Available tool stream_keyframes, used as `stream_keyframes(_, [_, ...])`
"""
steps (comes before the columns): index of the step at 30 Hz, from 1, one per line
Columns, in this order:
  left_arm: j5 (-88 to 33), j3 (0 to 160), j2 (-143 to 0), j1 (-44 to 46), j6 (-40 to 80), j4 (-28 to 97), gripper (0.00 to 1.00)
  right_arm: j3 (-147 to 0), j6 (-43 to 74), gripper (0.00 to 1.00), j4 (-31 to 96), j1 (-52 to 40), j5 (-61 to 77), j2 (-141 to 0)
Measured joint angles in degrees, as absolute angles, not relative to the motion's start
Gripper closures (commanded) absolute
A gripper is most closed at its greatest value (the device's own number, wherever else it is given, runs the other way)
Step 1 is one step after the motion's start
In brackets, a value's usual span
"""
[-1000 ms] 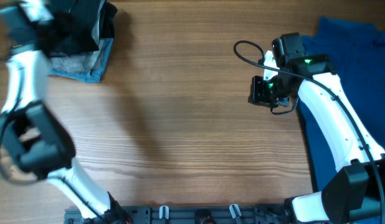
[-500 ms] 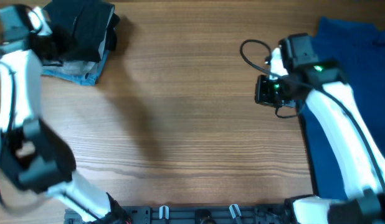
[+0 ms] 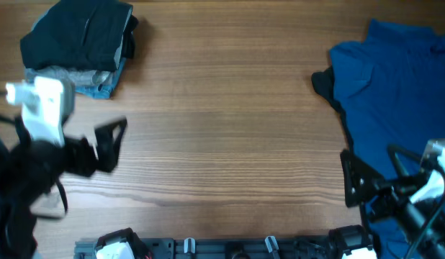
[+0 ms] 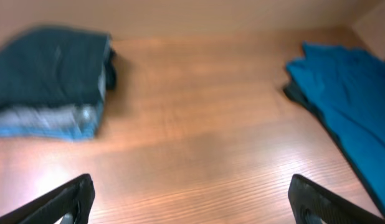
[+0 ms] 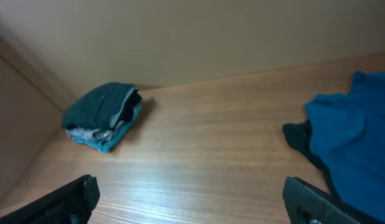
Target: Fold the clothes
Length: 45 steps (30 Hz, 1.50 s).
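The left pincer and right pincer both gape wide, holding nothing, with the folded pile ahead-left of each and the blue shirt ahead-right.

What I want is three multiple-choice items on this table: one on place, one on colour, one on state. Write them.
1. In the overhead view, the folded stack lies: A) top left B) centre C) bottom right.
2. The unfolded shirt is: A) red B) blue C) white.
3. The left pincer is: A) shut on the shirt B) open, empty C) shut on the stack.
A, it sits in the upper-left corner; B, its cloth is blue; B, its fingers spread with nothing between.
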<state>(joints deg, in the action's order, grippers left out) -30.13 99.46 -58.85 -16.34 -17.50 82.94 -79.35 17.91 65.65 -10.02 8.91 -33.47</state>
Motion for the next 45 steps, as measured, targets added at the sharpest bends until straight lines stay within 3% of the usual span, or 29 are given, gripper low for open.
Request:
stream_keyframes(6, [-30.1, 99.4, -57.7, -16.3, -17.8, 88.6, 0.0, -79.3, 20.1, 0.0, 73.1, -10.0, 8.5, -32.8])
stream_keyframes(10, [-30.1, 99.4, -57.8, -16.3, -17.8, 88.6, 0.0, -79.3, 33.5, 0.0, 73.7, -10.0, 8.5, -32.8])
stream_keyframes(16, [-30.1, 99.4, -57.8, -16.3, -17.8, 88.6, 0.0, -79.2, 41.4, 0.0, 76.3, -10.0, -0.7, -32.8])
stream_keyframes(20, [-30.1, 99.4, -57.8, -16.3, -17.8, 88.6, 0.0, -73.2, 31.0, 0.0, 58.6, -8.8, -5.9, -30.6])
stream_keyframes(23, [-30.1, 99.4, -57.8, -16.3, -17.8, 88.6, 0.0, -60.3, 17.3, 0.0, 42.8, -5.4, 1.6, -23.1])
stream_keyframes(26, [-30.1, 99.3, -57.8, -16.3, -17.8, 88.6, 0.0, -44.5, 11.6, 0.0, 36.0, -2.4, 9.7, -14.9])
stream_keyframes(35, [-30.1, 99.3, -57.8, -16.3, -17.8, 88.7, 0.0, -10.7, 11.7, 0.0, 11.6, -1.3, 15.3, -1.1])
stream_keyframes(45, [-30.1, 99.3, -57.8, -16.3, -17.9, 88.7, 0.0, -3.3, 11.9, 0.0, 6.8, -1.3, 15.4, -1.0])
